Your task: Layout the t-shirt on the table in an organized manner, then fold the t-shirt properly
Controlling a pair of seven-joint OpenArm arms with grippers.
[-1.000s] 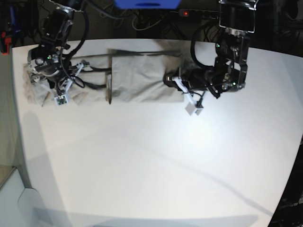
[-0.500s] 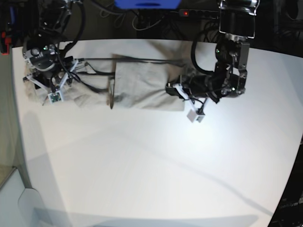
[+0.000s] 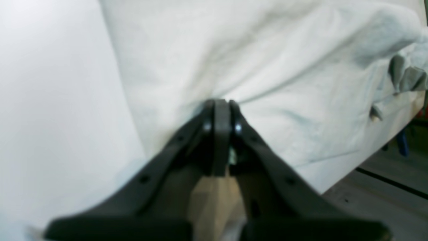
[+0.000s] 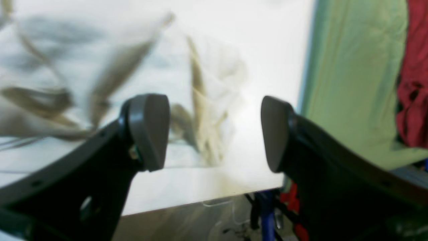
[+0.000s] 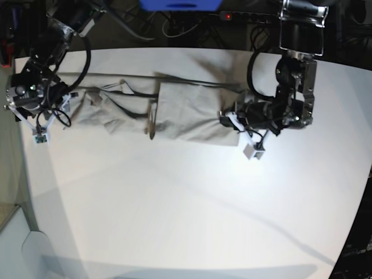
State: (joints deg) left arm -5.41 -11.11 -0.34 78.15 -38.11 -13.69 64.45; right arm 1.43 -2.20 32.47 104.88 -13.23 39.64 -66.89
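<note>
The light grey-beige t-shirt [image 5: 180,113] lies stretched in a long creased band across the far half of the white table [image 5: 174,203]. My left gripper [image 5: 228,120] is shut on the shirt's right edge. In the left wrist view its closed fingertips [image 3: 219,107] pinch a pulled-up ridge of the t-shirt [image 3: 267,60]. My right gripper [image 5: 36,119] hangs open just past the shirt's left end, near the table's left edge. In the right wrist view its fingers [image 4: 148,130] stand wide apart with nothing between them, and the blurred t-shirt [image 4: 100,67] lies beyond.
The table's left edge [image 4: 234,187] runs just below my right gripper, with green fabric [image 4: 351,83] and red fabric [image 4: 414,83] beyond it. Cables and a power strip [image 5: 244,16] lie behind the far table edge.
My right gripper has opened, let go of the shirt's left end and swung left toward the table edge. My left gripper has dragged the shirt to the right.
</note>
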